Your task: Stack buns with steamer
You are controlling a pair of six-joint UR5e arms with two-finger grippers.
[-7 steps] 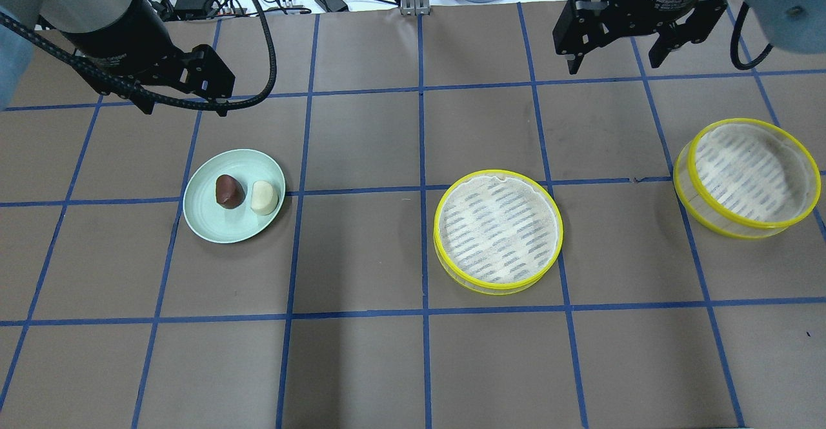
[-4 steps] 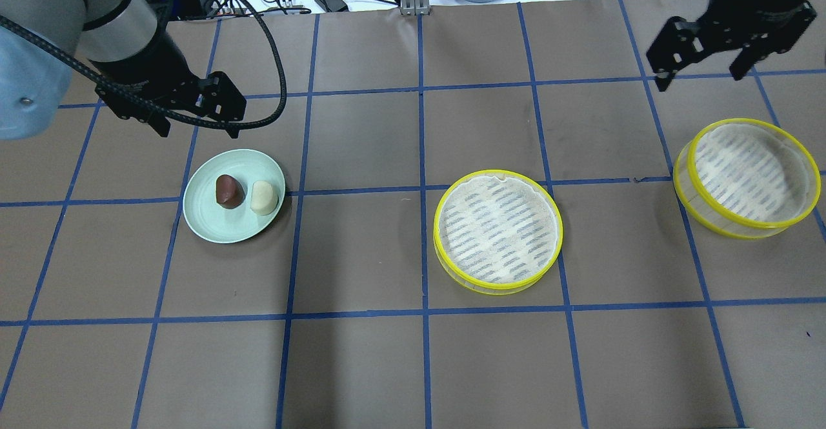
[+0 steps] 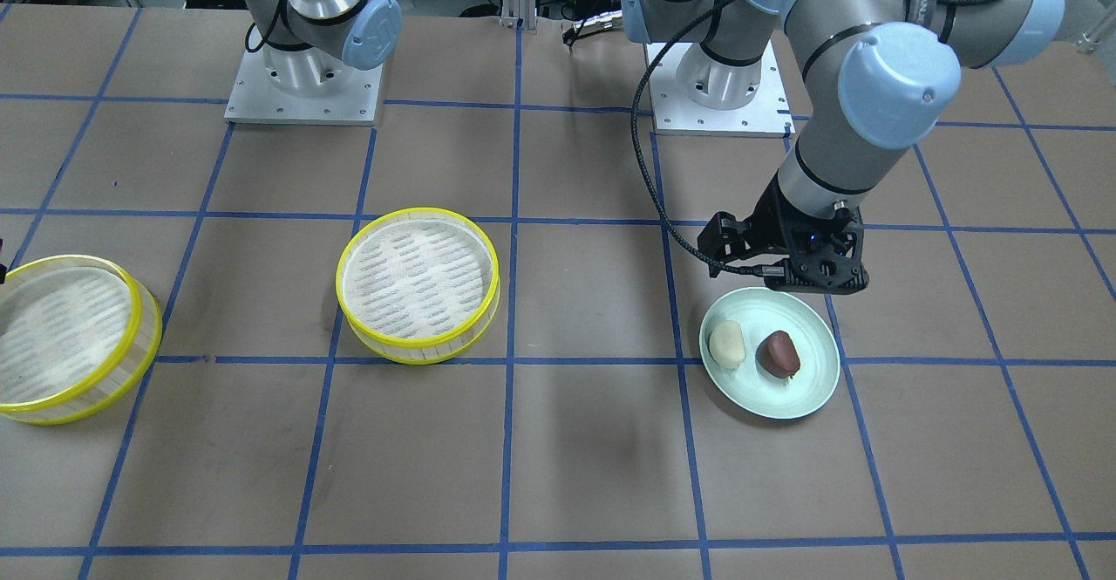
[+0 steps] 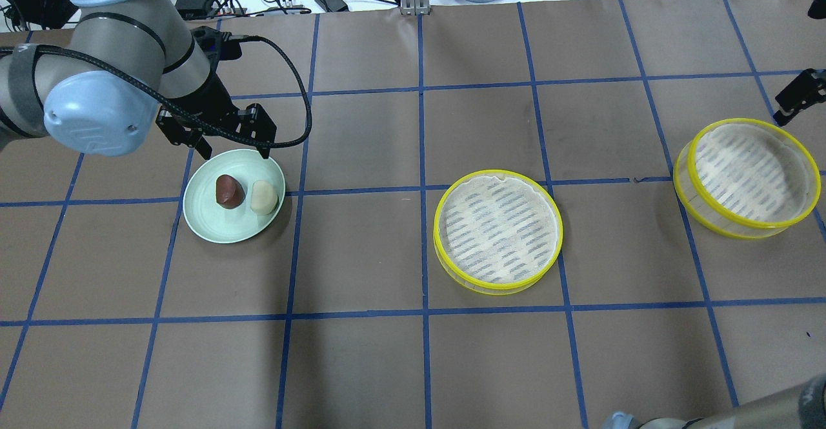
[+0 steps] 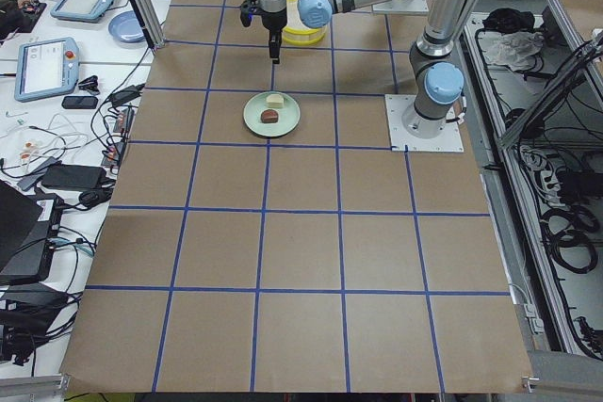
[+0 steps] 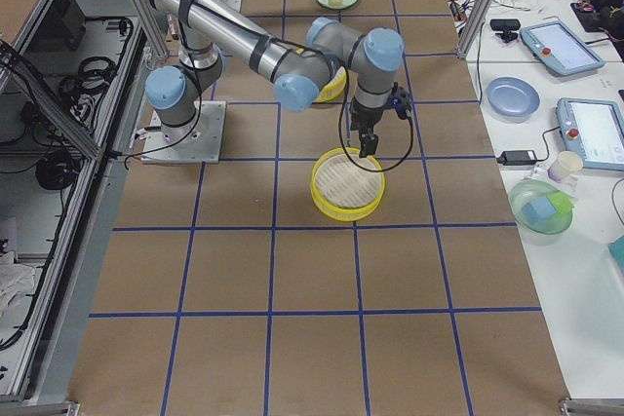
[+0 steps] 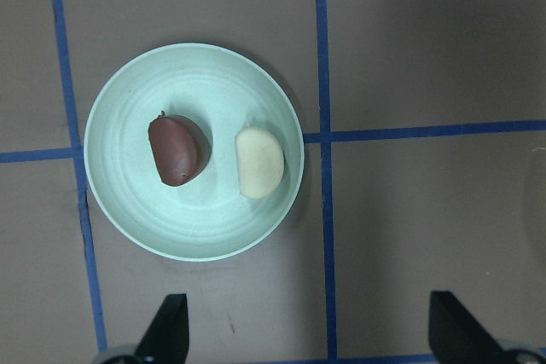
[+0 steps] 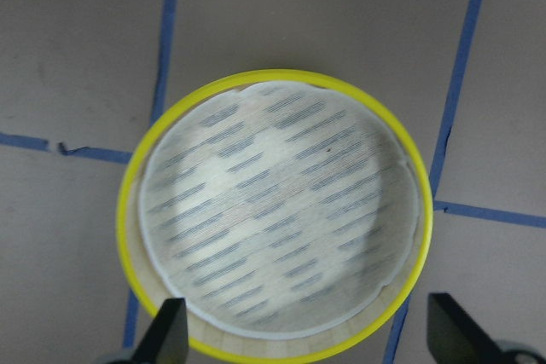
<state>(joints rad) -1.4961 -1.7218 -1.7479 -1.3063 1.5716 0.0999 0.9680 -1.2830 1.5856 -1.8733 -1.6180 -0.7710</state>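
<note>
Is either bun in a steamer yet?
No, the brown bun and the white bun both lie on the plate.

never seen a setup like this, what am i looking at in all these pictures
Two robot arms stand at a gridded table. Six cameras show one moment: one from above, one facing the robot, one from each table end, one on each wrist. On the table lie a green plate with a brown bun and a white bun, plus two yellow-rimmed steamer trays, the middle tray and the right tray, both empty. The left gripper hangs open by the plate; the right gripper hangs open by the right tray. Nothing is held.
</note>
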